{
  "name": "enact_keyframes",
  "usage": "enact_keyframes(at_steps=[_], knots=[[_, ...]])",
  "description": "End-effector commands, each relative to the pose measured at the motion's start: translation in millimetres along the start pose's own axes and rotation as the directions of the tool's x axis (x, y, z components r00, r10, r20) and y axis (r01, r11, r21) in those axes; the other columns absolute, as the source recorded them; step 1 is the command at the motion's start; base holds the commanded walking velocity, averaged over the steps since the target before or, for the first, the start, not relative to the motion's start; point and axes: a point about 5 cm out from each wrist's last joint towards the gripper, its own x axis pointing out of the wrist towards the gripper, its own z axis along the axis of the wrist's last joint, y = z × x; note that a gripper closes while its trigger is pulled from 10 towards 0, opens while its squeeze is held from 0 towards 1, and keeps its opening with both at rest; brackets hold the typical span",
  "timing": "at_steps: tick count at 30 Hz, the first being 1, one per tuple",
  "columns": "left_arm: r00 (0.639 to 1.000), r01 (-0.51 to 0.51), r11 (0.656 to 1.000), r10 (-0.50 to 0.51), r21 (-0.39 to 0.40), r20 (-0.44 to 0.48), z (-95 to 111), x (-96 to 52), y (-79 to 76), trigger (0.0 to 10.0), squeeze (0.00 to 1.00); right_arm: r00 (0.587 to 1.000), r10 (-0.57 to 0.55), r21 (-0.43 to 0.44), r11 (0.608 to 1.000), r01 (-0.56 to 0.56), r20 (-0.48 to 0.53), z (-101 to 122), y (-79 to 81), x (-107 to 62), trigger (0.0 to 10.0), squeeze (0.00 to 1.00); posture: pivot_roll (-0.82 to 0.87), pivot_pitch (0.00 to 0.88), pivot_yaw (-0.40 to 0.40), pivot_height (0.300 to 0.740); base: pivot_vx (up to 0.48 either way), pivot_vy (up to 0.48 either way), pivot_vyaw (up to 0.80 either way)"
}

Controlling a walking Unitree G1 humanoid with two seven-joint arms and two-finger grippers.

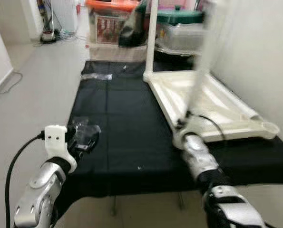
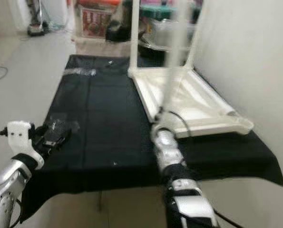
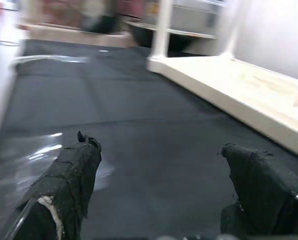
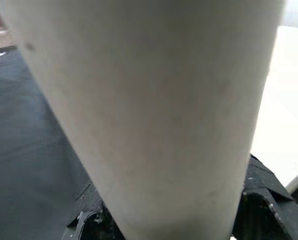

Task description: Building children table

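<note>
black cloth covers a low surface that runs away from the robot along a pale wall, with grey floor on its other side. storage bins and a green-lidded container are stacked at the far end, and cables lie on the floor in the far corner. a crumpled clear plastic bag lies on the cloth's far part. the upturned white table top rests on the cloth beside the wall, one leg standing upright at each far corner. the right gripper is clamped on a white table leg, holding it upright over the near edge of the table top; it looks blurred. the left gripper hangs with fingers spread apart over the cloth's near left edge, above a clear plastic wrapper.
</note>
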Motion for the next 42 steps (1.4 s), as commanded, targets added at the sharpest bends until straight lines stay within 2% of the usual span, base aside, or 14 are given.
enact_keyframes(at_steps=[1, 2, 3, 4, 7, 8, 11, 12, 19, 26, 34, 37, 40, 42], knots=[[1.0, 0.025, 1.0, -0.025, -0.005, 0.002, 0, 1.7, -6.5, 10.0, 0.0, 0.999, -0.018, -0.116, 0.993, 0.013, -0.038, -7, -1.7, -1.2, 0.0, 0.0, 0.11, 0.0, -0.125, 0.74, 0.0, 0.0, 0.0], [1.0, 0.025, 1.0, -0.025, -0.005, 0.002, 0, 1.7, -6.5, 10.0, 0.0, 0.999, -0.018, -0.116, 0.993, 0.013, -0.038, -7, -1.7, -1.2, 0.0, 0.0, 0.11, 0.0, -0.125, 0.74, 0.0, 0.0, 0.0], [1.0, 0.027, 1.0, -0.027, -0.006, 0.002, 0, 2.2, -6.9, 10.0, 0.0, 0.997, 0.064, -0.105, 0.992, -0.069, -0.051, -8, 8.7, -4.5, 10.0, 0.0, 0.1, 0.0, -0.122, 0.74, 0.0, 0.0, 0.0], [1.0, 0.029, 1.0, -0.029, -0.005, 0.002, 0, 3.4, -6.2, 10.0, 0.0, 0.972, 0.236, -0.019, 0.971, -0.236, -0.02, 2, 29.6, -6.8, 10.0, 1.0, 0.11, 0.0, -0.127, 0.74, 0.0, 0.0, 0.0], [1.0, 0.028, 1.0, -0.028, -0.004, 0.002, 0, 4.1, -5.2, 10.0, 0.0, 0.931, 0.362, 0.035, 0.931, -0.364, 0.037, 15, 45.6, -8.4, 10.0, 1.0, 0.12, 0.0, -0.13, 0.74, 0.0, 0.0, 0.0], [1.0, 0.027, 1.0, -0.027, -0.003, 0.002, 0, 4.4, -3.6, 10.0, 0.0, 0.869, 0.482, 0.051, 0.871, -0.489, 0.113, 32, 59.7, -10.4, 10.0, 0.0, 0.12, 0.0, -0.133, 0.74, 0.0, 0.0, 0.0], [1.0, 0.024, 1.0, -0.024, -0.003, 0.003, 1, 4.3, -2.0, 10.0, 0.0, 0.779, 0.596, 0.067, 0.785, -0.616, 0.195, 53, 72.9, -15.0, 10.0, 0.0, 0.12, 0.0, -0.137, 0.74, 0.0, 0.0, 0.0], [1.0, 0.02, 1.0, -0.02, -0.002, 0.006, 1, 4.0, -0.2, 10.0, 0.0, 0.528, 0.787, 0.019, 0.552, -0.834, 0.319, 86, 89.0, -33.3, 10.0, 0.0, 0.12, 0.0, -0.139, 0.74, 0.0, 0.0, 0.0], [1.0, 0.019, 1.0, -0.019, 0.0, 0.011, 2, 5.2, -0.9, 10.0, 0.0, 0.02, 0.956, -0.179, 0.076, -0.981, 0.293, 106, 100.5, -91.5, 10.0, 0.0, 0.13, 0.0, -0.15, 0.74, 0.0, 0.0, 0.0], [1.0, 0.017, 1.0, -0.017, -0.002, 0.015, 2, 5.1, -3.1, 10.0, 0.0, -0.105, 0.98, -0.269, -0.057, -0.961, 0.167, 76, 121.2, -108.1, 9.6, 0.0, 0.16, 0.0, -0.165, 0.74, 0.0, 0.0, 0.0], [0.999, 0.024, 1.0, -0.024, -0.011, 0.024, 2, 4.4, -8.0, 10.0, 0.0, 0.079, 0.996, -0.271, 0.09, -0.958, 0.051, 51, 129.3, -90.0, 10.0, 0.0, 0.14, 0.0, -0.164, 0.74, 0.0, 0.0, 0.0], [0.999, 0.026, 1.0, -0.026, -0.014, 0.025, 2, 4.4, -9.2, 10.0, 0.0, 0.179, 0.979, -0.226, 0.197, -0.954, 0.1, 53, 127.9, -84.4, 0.0, 0.0, 0.14, 0.0, -0.162, 0.74, 0.0, 0.0, 0.0], [0.999, 0.027, 1.0, -0.027, -0.015, 0.024, 1, 3.8, -9.7, 10.0, 0.0, 0.538, 0.833, -0.081, 0.55, -0.831, 0.133, 55, 121.2, -56.3, 0.0, 0.0, 0.13, 0.0, -0.163, 0.74, 0.0, 0.0, 0.0], [0.999, 0.027, 1.0, -0.026, -0.015, 0.024, 1, 3.7, -9.7, 10.0, 0.0, 0.621, 0.772, -0.056, 0.632, -0.773, 0.133, 54, 118.1, -49.7, 0.0, 0.0, 0.13, 0.0, -0.163, 0.74, 0.0, 0.0, 0.0]])
